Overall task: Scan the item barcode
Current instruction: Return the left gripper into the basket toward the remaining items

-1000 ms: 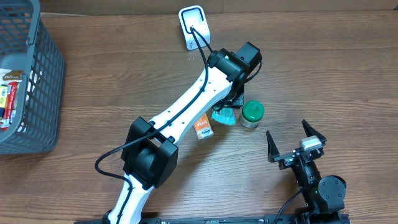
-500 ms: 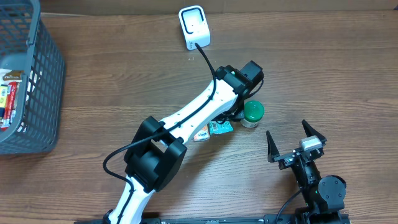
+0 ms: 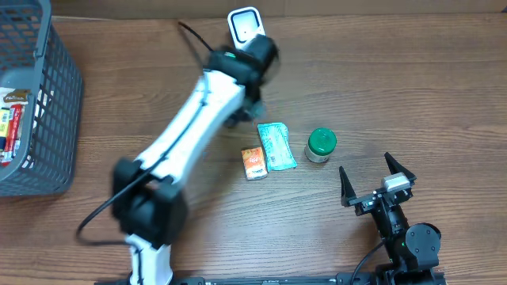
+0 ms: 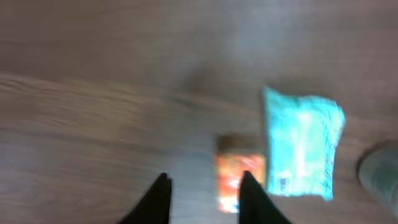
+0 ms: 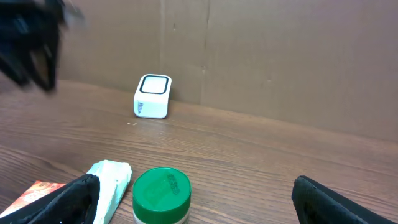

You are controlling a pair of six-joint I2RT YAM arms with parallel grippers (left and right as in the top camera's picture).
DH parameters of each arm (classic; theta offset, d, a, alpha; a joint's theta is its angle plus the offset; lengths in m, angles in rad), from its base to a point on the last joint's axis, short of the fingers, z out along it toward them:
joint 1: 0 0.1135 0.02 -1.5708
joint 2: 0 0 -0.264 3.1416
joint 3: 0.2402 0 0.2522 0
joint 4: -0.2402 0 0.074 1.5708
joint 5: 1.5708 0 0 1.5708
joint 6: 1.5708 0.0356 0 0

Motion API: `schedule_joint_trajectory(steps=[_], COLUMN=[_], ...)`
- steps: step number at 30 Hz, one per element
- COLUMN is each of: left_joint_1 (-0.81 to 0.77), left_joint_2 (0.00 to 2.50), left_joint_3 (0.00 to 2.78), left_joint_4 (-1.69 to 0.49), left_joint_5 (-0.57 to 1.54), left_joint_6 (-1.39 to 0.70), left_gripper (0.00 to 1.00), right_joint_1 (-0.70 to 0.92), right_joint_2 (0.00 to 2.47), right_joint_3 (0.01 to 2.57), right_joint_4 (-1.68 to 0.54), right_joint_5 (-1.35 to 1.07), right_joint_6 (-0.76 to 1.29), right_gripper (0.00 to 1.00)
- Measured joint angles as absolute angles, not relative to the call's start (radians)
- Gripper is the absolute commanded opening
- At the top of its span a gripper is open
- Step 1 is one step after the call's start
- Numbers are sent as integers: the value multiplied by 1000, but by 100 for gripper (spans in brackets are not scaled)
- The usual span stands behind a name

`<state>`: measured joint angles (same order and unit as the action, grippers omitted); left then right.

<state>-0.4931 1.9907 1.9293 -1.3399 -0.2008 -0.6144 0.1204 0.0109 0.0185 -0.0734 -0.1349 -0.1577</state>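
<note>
Currently the left end effector hangs above the surface, fingers narrowly apart and seemingly empty (blurred view); teal packet lies flat mid-surface just beside the orange packet, scanner at the far edge, right end effector wide open near the front edge.

White scanner, teal packet, orange packet, green-lidded jar, grey grid-patterned basket, brown wood-grain table.

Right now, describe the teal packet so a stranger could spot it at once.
On the wooden table, find the white scanner at the far edge. Nearer, three items sit in a row: the teal packet is the flat middle one, between a smaller orange packet and a green-lidded jar.
</note>
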Motion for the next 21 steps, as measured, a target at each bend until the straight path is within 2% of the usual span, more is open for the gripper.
schedule_joint_trajectory(steps=[2,3,6,10,13,17,21], left_joint_1=[-445,-416,-320,-142,-14,164,353], left_joint_2=[1906,1856,1716,1555,1486,1464,1496], left_joint_3=[1931,1932,1939,1950,1956,1959,1959], left_joint_4=[-1340,-1338,-1323,-1238,-1133,-1058,-1015], left_joint_5=[-263,-297,-421,-576,-595,-537,-387], left_joint_6=[-597,-590,-548,-447,-304,-146,-46], left_gripper=[36,46,98,100,100,99,99], right_joint_1=[120,120,120,120,120,120,120], right_joint_2=[11,11,11,11,11,11,11], right_joint_3=[19,19,19,19,19,19,19], right_joint_4=[-73,-74,-74,-73,-73,-74,-74], right_joint_5=[-135,-135,-135,-135,-135,-134,-135], right_joint_6=[-158,-158,-158,-157,-158,-157,-157], right_gripper=[100,100,100,100,100,100,100])
